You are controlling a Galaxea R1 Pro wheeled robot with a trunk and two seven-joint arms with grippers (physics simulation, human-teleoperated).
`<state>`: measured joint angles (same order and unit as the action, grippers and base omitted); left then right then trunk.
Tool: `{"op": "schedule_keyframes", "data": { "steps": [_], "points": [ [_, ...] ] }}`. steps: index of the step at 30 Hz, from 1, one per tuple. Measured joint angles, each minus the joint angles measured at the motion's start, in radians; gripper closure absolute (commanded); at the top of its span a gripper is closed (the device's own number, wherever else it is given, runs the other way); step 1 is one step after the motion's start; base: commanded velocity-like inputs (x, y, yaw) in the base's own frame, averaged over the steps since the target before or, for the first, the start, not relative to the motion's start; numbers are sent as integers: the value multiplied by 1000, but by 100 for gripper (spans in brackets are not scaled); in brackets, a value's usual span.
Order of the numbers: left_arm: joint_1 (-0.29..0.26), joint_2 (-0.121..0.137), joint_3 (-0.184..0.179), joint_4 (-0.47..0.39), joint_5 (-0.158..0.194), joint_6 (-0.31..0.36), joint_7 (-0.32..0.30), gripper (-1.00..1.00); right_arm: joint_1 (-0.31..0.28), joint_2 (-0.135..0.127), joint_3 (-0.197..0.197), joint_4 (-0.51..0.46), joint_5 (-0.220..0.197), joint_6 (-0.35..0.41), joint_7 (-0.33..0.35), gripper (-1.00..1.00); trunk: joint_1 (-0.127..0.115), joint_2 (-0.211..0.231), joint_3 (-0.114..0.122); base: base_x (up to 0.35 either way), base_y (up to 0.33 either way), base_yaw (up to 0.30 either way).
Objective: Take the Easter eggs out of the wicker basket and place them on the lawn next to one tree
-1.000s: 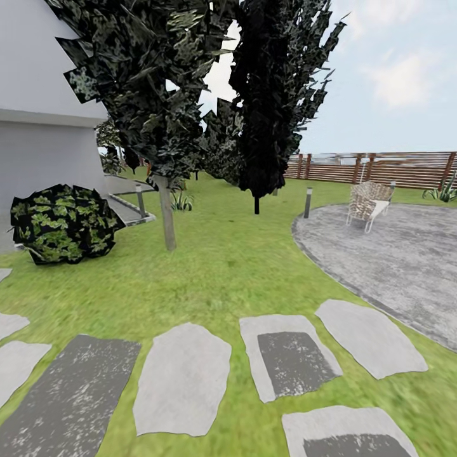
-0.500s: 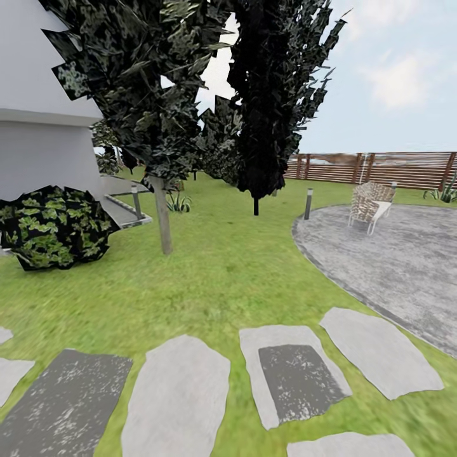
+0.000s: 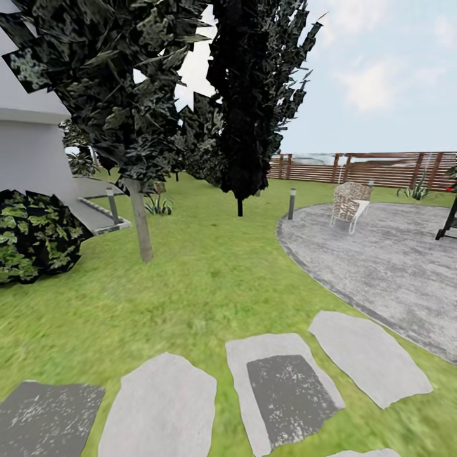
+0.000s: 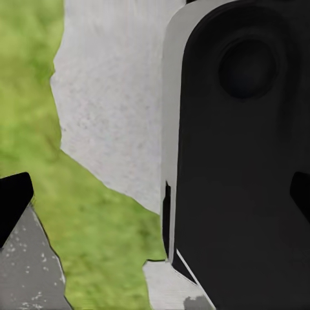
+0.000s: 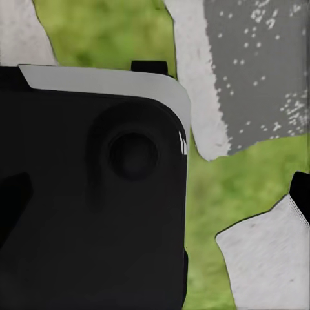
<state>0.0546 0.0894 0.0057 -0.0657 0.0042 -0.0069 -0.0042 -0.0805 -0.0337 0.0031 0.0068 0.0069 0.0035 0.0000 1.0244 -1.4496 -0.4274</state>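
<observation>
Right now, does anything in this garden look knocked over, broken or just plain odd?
Nothing stands out. The tree stands straight on the lawn, the paving stones lie flat, and the chair sits upright on the grey patio before the fence.

No readable text, labels, brands, numbers or signs anywhere: none on the house wall [image 3: 32,152], fence [image 3: 381,168], chair [image 3: 350,202] or paving stones [image 3: 289,390]; the black casings in both wrist views are blank too.
</observation>
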Motion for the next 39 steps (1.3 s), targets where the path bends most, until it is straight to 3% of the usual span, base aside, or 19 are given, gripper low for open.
{"op": "schedule_keyframes", "data": {
  "steps": [39],
  "points": [
    [0, -1, 0, 0, 0, 0, 0, -100, 0, 0, 0, 0, 0, 1, 0, -100, 0, 0, 0, 335, 0, -1]
  ]
}}
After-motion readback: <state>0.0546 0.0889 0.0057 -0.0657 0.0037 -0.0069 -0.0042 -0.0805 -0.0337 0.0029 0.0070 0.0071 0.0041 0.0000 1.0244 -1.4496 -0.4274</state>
